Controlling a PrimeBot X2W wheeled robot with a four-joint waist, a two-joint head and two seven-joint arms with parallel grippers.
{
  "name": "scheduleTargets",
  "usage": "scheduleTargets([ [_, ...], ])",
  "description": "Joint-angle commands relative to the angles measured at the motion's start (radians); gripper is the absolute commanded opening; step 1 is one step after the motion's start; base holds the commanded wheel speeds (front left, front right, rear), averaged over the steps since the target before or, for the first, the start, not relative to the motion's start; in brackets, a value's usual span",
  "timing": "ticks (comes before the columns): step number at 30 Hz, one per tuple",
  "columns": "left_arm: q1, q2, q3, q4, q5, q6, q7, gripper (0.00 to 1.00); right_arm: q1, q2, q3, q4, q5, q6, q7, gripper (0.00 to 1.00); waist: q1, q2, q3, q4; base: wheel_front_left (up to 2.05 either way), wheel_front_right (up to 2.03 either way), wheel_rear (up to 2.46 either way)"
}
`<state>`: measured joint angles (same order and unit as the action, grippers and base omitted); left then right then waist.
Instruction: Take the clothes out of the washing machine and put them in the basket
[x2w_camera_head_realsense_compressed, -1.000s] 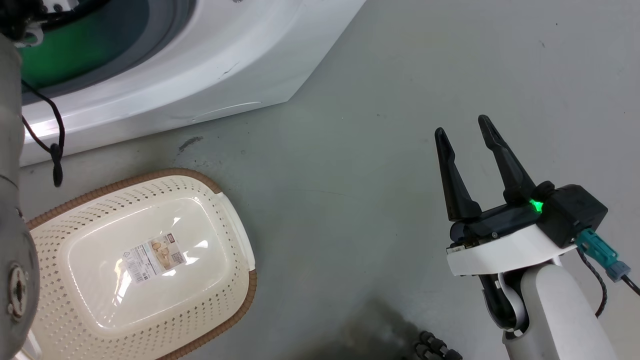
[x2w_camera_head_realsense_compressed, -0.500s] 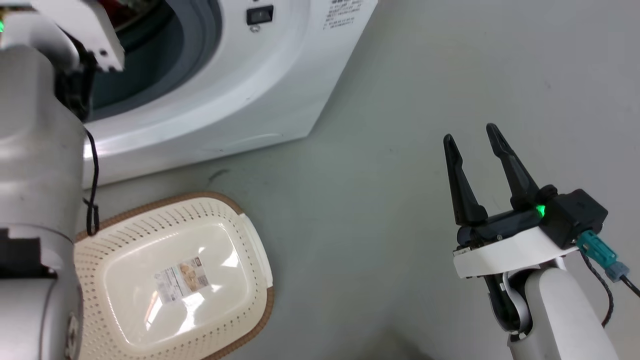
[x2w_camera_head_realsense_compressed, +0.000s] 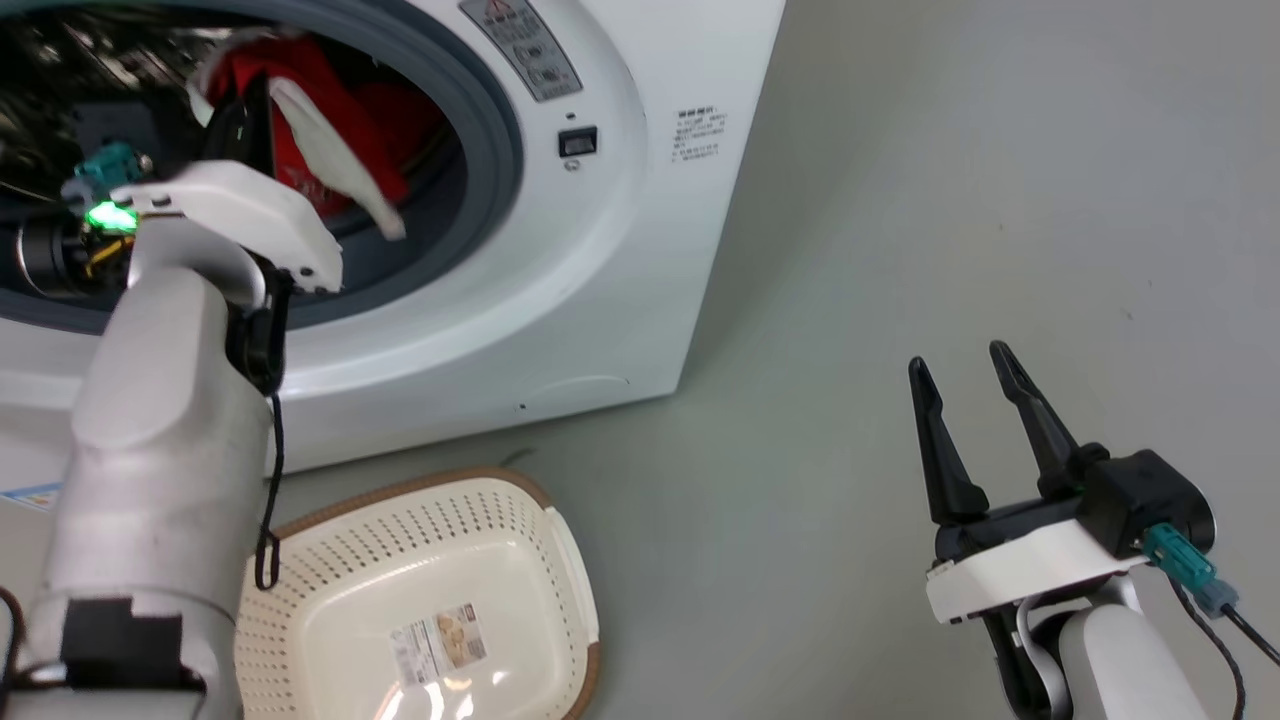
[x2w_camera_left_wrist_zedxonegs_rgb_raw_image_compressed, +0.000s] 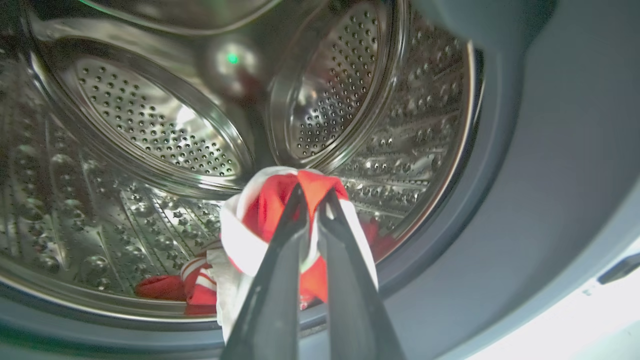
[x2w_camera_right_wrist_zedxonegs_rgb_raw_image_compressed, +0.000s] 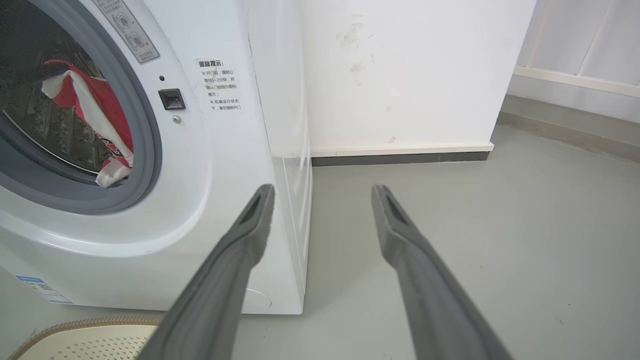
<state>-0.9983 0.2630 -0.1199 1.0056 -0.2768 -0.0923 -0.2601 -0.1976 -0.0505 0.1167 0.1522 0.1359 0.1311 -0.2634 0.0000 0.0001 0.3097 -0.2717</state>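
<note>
Left wrist view shows the left end effector clamped on a bunched fold of the red-and-white garment, held up inside the drum of the washing machine. It's light, floppy cloth, so I'd guess it drapes and may snag on the grey ring; that thick fold looks a sound hold. The basket sits on the floor, near side. The right end effector hangs open.
</note>
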Motion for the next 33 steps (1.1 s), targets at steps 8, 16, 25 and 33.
scheduleTargets([
  [8, 0.235, -0.046, 0.070, -0.291, 0.018, 0.010, -0.006, 0.00, 0.070, 0.001, -0.025, 0.017, -0.028, -0.001, -0.002, 1.00, 0.0000, -0.0001, -0.153, 0.059, 0.00, 0.00, 0.00],
  [16, 0.427, -0.104, 0.116, -0.560, 0.047, 0.019, -0.005, 0.00, 0.123, 0.001, -0.049, 0.023, -0.037, -0.001, -0.002, 1.00, 0.0000, -0.0001, -0.239, 0.099, 0.00, 0.00, 0.00],
  [25, 0.629, -0.139, 0.109, -0.801, 0.062, 0.035, 0.003, 0.00, 0.151, 0.001, -0.068, 0.013, -0.040, -0.001, -0.002, 1.00, 0.0000, -0.0001, -0.260, 0.148, 0.00, 0.00, 0.00],
  [33, 0.877, -0.167, 0.081, -0.893, 0.047, 0.082, 0.085, 0.00, 0.127, 0.001, -0.052, 0.008, -0.049, -0.001, -0.002, 1.00, 0.0000, -0.0001, -0.203, 0.178, 0.00, 0.00, 0.00],
])
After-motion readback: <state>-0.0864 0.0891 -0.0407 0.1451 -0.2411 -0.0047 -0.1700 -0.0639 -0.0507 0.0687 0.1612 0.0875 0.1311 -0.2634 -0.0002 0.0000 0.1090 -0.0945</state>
